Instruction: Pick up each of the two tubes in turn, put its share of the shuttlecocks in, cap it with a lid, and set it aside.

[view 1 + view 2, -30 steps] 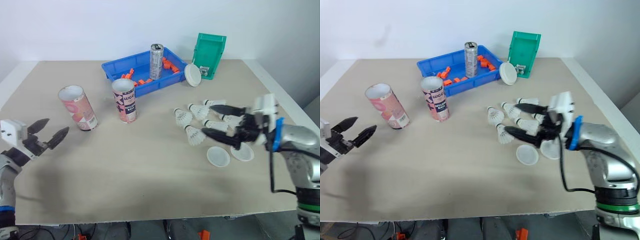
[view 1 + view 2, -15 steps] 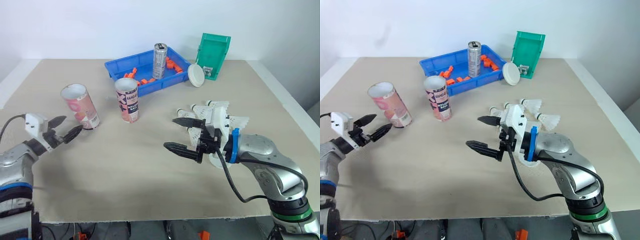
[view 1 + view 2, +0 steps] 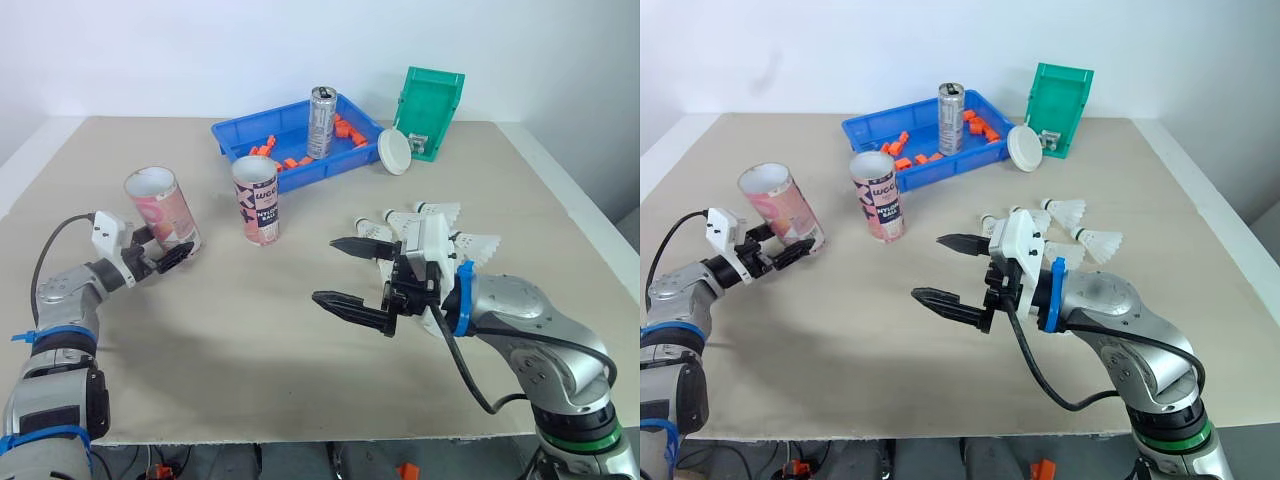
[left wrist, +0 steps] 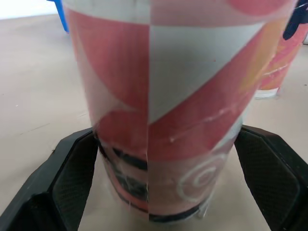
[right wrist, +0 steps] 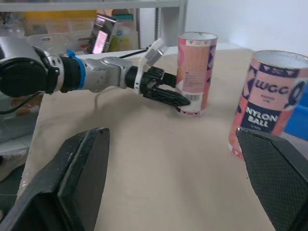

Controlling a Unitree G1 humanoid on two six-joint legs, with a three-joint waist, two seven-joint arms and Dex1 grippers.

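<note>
pink tube base inside l tool; r tool well apart

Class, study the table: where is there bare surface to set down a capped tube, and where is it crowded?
Free: the near strip of table between the left gripper and right gripper; the far-left corner behind the pink tube. Crowded: around the shuttlecocks on the right, and the blue tray at the back.

The left end effector has come in from the surface's left edge to the pink tube, fingers spread either side of its base. The right end effector, fingers apart, has left the shuttlecocks for mid-surface.
</note>
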